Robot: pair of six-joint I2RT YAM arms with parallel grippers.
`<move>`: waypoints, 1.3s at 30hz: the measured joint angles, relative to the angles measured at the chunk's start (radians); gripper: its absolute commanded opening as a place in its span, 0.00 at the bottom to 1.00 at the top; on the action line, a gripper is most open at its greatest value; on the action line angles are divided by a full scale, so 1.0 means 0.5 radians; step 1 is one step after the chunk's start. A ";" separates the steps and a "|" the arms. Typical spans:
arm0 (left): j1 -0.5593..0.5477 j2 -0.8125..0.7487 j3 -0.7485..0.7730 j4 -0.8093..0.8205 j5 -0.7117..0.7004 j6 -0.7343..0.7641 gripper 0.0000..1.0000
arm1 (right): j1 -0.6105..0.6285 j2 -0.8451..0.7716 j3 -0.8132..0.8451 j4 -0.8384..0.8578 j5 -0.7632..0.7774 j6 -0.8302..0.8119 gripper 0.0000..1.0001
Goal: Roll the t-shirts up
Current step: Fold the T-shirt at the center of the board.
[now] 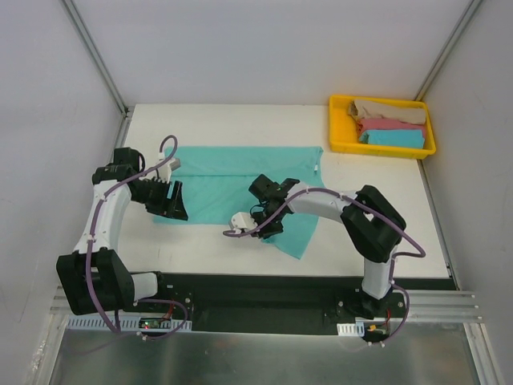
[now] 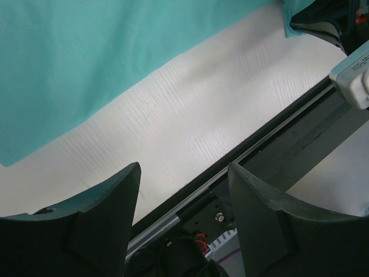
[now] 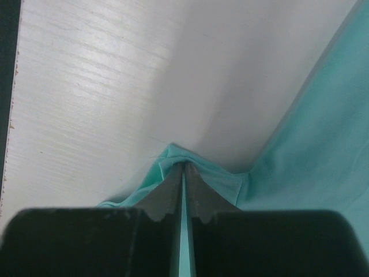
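- White laminate table (image 1: pixel 377 172): carries all items. The black mounting rail (image 1: pixel 264 287) runs along its near edge.
- Sea-green t-shirt (image 1: pixel 232 180): spread mostly flat at the centre of the table, its far right corner almost touching the tray. The far edge runs straight from left to right. The near right part tapers to a point towards the rail. In the left wrist view the cloth (image 2: pixel 86 57) fills the upper left, with bare table beyond its edge.
- Yellow plastic tray (image 1: pixel 335 128): stands at the far right corner of the table.
- Tray contents: three folded tees lie side by side in the tray. The beige tee (image 1: pixel 390 110) is farthest from the arms, the pink tee (image 1: pixel 393 124) is in the middle, and the bright blue tee (image 1: pixel 393 138) is nearest.
- Left gripper (image 1: pixel 178 202): positioned at the near left corner of the sea-green t-shirt. The jaws stand apart. In the wrist view (image 2: pixel 184 173) only bare table and rail show between the fingers; nothing is held.
- Right gripper (image 1: pixel 264 227): positioned at the near edge of the sea-green t-shirt, right of centre. The jaws are closed. In the wrist view (image 3: pixel 183 164) the fingertips pinch a small raised fold of the cloth edge (image 3: pixel 311 144), which is bunched around both tips.
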 measured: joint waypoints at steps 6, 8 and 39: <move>0.000 -0.023 -0.020 0.001 0.002 -0.007 0.62 | 0.024 0.070 0.107 0.007 0.047 0.130 0.06; 0.000 -0.037 -0.020 0.002 0.003 -0.011 0.62 | 0.032 0.085 0.149 0.014 0.068 0.197 0.06; 0.000 -0.092 -0.110 0.220 0.014 -0.039 0.64 | 0.128 -1.501 -0.978 -0.137 0.349 0.347 0.41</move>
